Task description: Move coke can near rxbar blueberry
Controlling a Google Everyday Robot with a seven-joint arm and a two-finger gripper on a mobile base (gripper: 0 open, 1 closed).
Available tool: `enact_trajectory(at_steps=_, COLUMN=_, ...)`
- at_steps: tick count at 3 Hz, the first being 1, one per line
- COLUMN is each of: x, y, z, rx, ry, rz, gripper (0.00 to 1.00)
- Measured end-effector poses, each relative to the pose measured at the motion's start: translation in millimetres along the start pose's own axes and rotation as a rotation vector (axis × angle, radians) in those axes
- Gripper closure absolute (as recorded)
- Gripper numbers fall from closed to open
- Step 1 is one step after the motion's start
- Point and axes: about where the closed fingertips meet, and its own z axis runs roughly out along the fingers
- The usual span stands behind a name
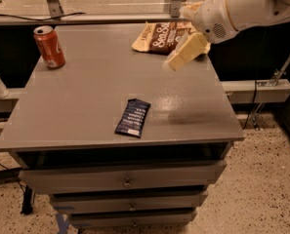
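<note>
We see the coke can, red with white script and a silver top, upright at the bench's far-left corner, well apart from the rxbar blueberry. The gripper hangs above the far right, fully open.

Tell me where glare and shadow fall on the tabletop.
Camera view: a pale sheen lies on the tabletop right of the rxbar blueberry; a soft dark shadow sits beside that sheen, below the tool, which hovers over the right rear of the table by the snack bag.
</note>
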Motion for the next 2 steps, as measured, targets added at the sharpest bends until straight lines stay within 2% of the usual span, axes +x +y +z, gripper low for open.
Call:
enact_trajectory(at_steps=1, x=-16, y=-11, z=63, rx=-0.035, ry=-0.102, rz=0.006, gripper=0.00)
enact_trajectory(at_steps=2, x=-33, y=-9, z=134, rx=-0.109, ry=-0.188, rz=0.020, gripper=0.00)
